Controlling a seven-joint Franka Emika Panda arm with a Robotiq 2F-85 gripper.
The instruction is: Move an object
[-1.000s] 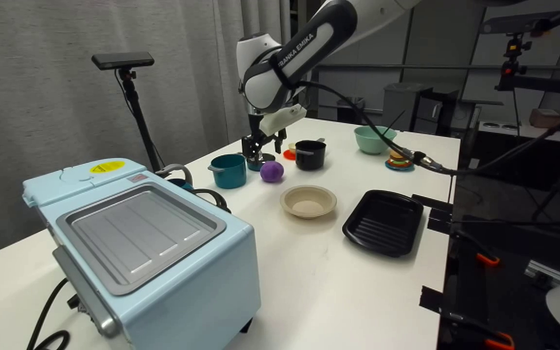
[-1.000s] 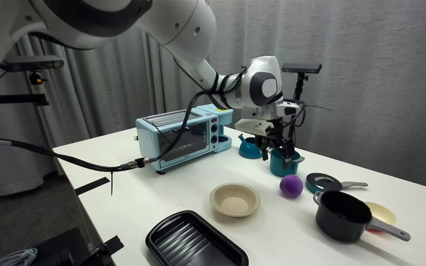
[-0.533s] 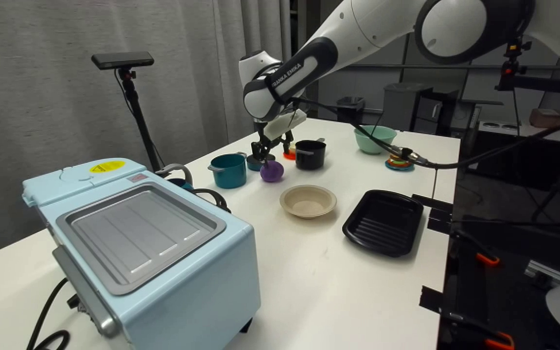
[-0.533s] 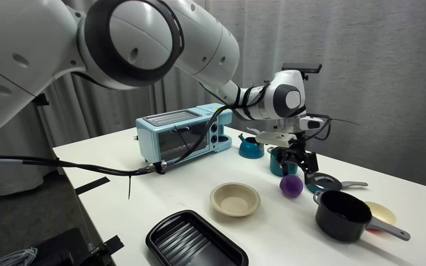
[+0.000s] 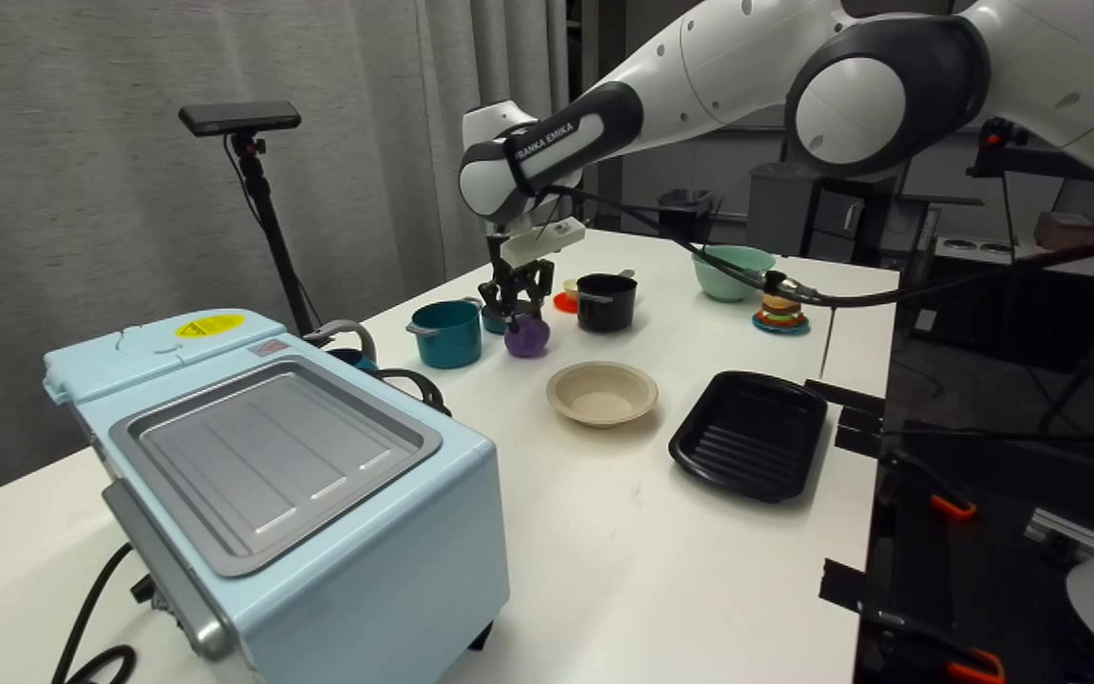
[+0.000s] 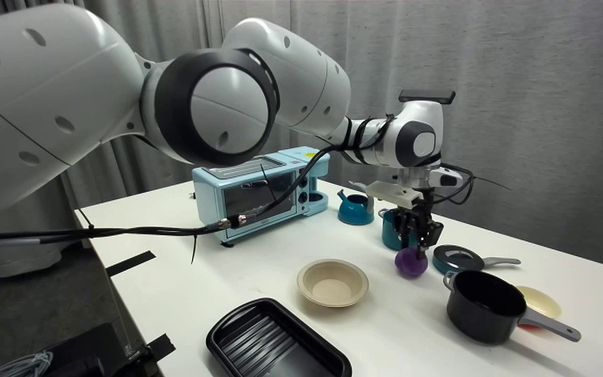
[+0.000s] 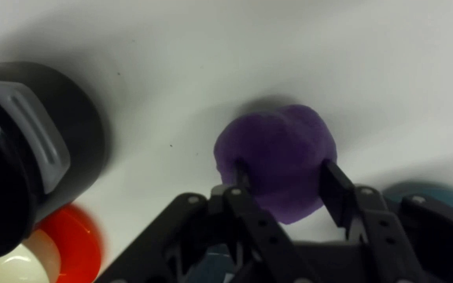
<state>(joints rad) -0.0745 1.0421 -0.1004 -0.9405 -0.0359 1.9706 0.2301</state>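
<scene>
Our gripper [image 7: 285, 173] is holding the purple object [image 7: 275, 141] between its two dark fingers [image 7: 336, 192]; in the wrist view we are seeing one fingertip pressing against the object's left side and the other against its right. The object is sitting between the tips, with its bulk showing beyond them. A shadow is falling on the white table [image 7: 163, 98] next to it, and we are not able to tell whether the object is touching the surface.

In both exterior views we are finding the object low at the table, right under the gripper, which is pointing downward. In an exterior view the teal pot [image 6: 388, 233] is standing just beyond the fingers on the far side, partly hidden by them. The teal pan [image 6: 444, 268] is lying just to the right of the object, and the black pot [image 6: 474, 324] is standing nearer and farther right. The tan bowl [image 6: 333, 293] is resting to the near left, apart from the object, and the ridged black tray [image 6: 270, 340] is lying nearer than the bowl. At the far left the light-blue toaster oven [image 6: 210, 209] is standing, with the teal kettle [image 6: 354, 212] to its right.
</scene>
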